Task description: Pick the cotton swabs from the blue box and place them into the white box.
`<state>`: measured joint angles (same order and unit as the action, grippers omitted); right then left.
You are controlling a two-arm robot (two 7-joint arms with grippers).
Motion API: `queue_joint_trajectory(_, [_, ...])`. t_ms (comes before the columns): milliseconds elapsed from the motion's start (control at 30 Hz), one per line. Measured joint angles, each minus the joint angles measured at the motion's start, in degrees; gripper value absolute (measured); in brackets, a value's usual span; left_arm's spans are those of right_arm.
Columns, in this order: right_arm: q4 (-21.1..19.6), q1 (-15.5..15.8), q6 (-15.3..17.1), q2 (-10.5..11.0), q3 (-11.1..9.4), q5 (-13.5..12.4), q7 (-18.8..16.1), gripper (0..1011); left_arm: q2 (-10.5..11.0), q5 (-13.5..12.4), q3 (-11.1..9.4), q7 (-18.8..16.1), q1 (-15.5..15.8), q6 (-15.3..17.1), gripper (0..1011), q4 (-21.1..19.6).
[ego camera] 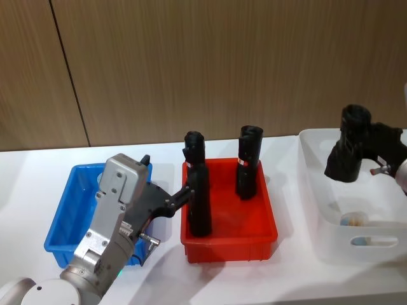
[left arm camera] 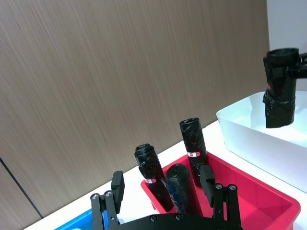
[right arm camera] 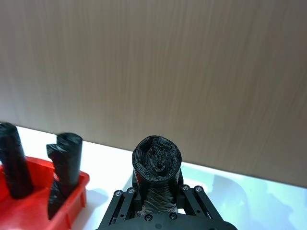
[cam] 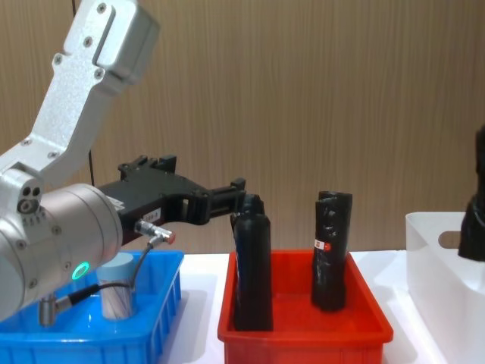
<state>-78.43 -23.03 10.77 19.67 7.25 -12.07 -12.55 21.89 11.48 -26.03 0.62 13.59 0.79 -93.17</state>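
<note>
Three bins in a row on the table (ego camera: 159, 279): blue box (ego camera: 63, 238) left, red bin (ego camera: 254, 238) centre, white box (ego camera: 315, 190) right. Cotton swabs (ego camera: 353, 220) lie in the white box; rolls (ego camera: 249, 162) stand in the red bin.

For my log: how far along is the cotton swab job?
Done: cotton swabs lie in the white box. In hand: right gripper holds a black roll above it; left gripper, open, straddles another roll in the red bin. Left: one tub in the blue box.
</note>
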Motion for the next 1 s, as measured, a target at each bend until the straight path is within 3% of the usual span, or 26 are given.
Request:
queue_joint_trajectory(167, [3.8,-0.9,-1.2,-0.3,0.1,0.5,0.7,394,0.0,0.0,0.0,0.0,0.0,0.0,1003,0.0])
queue_joint_trajectory(367, [7.1,-1.7,-2.3,-0.6,0.2,0.7,1.2,583,0.0,0.0,0.0,0.0,0.0,0.0,1003,0.0])
queue_joint_trajectory(767, [8.7,-1.7,-3.6,-0.6,-0.1,0.6,1.3,951,0.0,0.0,0.0,0.0,0.0,0.0,1003,0.0])
queue_joint_trajectory(1000, [8.9,-1.6,-3.9,-0.6,-0.2,0.3,1.3,1002,0.0,0.0,0.0,0.0,0.0,0.0,1003,0.0])
